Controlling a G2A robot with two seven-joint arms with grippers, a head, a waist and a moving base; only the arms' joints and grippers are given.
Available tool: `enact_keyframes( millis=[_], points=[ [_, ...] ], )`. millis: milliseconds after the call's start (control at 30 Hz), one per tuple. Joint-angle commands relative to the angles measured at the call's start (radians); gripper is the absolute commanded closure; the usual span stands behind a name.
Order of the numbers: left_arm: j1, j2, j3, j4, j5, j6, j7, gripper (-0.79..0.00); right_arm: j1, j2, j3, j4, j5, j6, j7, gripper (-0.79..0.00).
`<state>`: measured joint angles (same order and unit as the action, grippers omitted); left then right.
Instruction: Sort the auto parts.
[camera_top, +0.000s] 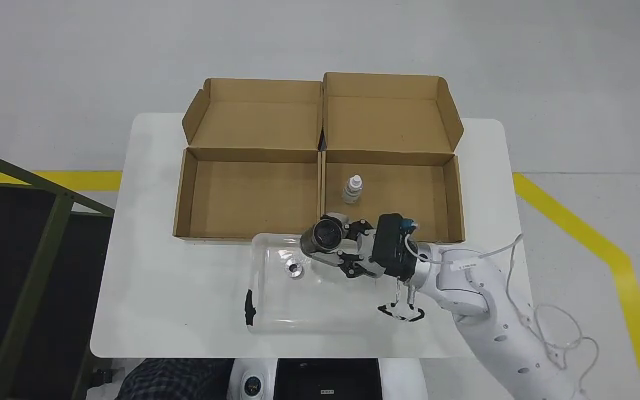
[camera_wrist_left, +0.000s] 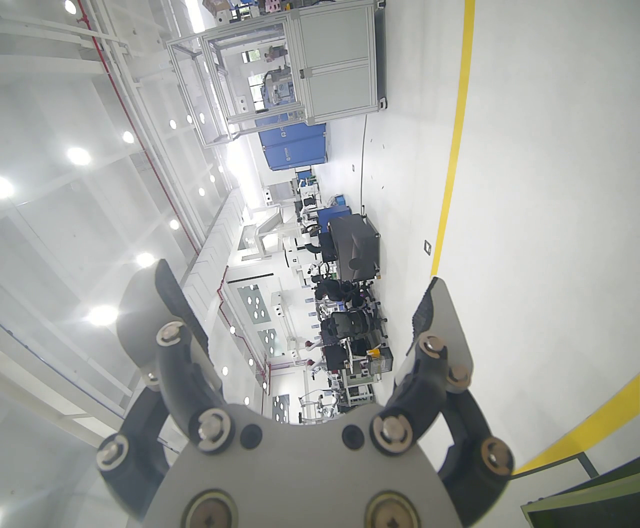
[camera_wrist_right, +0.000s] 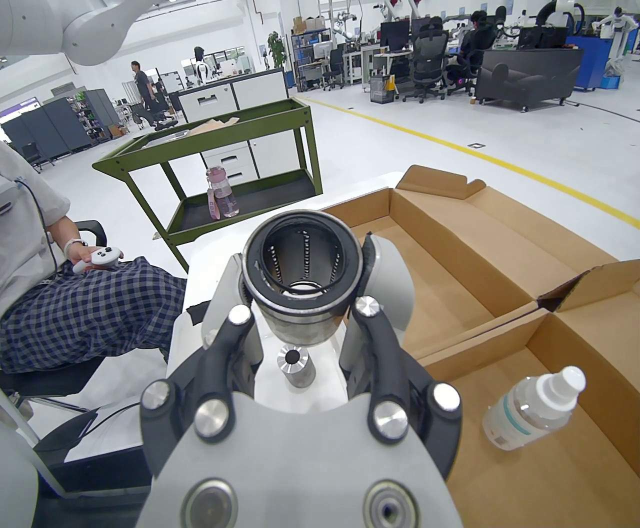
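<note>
The right hand (camera_wrist_right: 307, 282) is clamped on a steel sleeve (camera_wrist_right: 300, 322), one finger on each side of its barrel. The open, black-ringed end faces up. Gripping across the round body probably keeps the part from rolling and leaves its ends free for setting down.

The hand holds the sleeve above the clear tray (camera_top: 300, 305), and a small metal cylinder (camera_wrist_right: 296, 367) lies on the tray floor just beneath the hand. That part looks to be waiting its turn.

Just beyond the hand, across the tray's far rim, two open cardboard boxes stand side by side on the surface (camera_top: 150, 250). The right box (camera_top: 430, 210) has a small white bottle (camera_top: 353, 187) standing in it, near the hand. The left box (camera_top: 250, 200) sits past the sleeve. I judge the sleeve is lifted for carrying to one of them, though I cannot tell which.

The left hand (camera_wrist_left: 300, 280) is spread open with nothing in it, pointing out into the room, well away from the parts.
</note>
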<state>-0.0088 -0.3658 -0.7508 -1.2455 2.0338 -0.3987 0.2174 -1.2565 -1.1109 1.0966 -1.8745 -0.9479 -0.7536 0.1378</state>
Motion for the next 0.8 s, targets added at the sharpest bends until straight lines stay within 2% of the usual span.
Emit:
enact_keyframes(
  millis=[0,300,567,767],
  points=[
    [0.000,0.000,0.000,0.000,0.000,0.000,0.000,-0.785,0.000,0.000,0.000,0.000,0.000,0.000,0.000,0.000],
    [0.000,0.000,0.000,0.000,0.000,0.000,0.000,-0.785,0.014,-0.003,-0.015,0.008,-0.013,0.013,0.009,0.000],
    [0.000,0.000,0.000,0.000,0.000,0.000,0.000,-0.785,0.131,-0.028,-0.088,0.103,0.014,0.043,0.017,0.000],
    [0.000,0.000,0.000,0.000,0.000,0.000,0.000,-0.785,0.201,-0.049,-0.132,0.161,-0.001,0.118,0.008,0.000]
  ],
)
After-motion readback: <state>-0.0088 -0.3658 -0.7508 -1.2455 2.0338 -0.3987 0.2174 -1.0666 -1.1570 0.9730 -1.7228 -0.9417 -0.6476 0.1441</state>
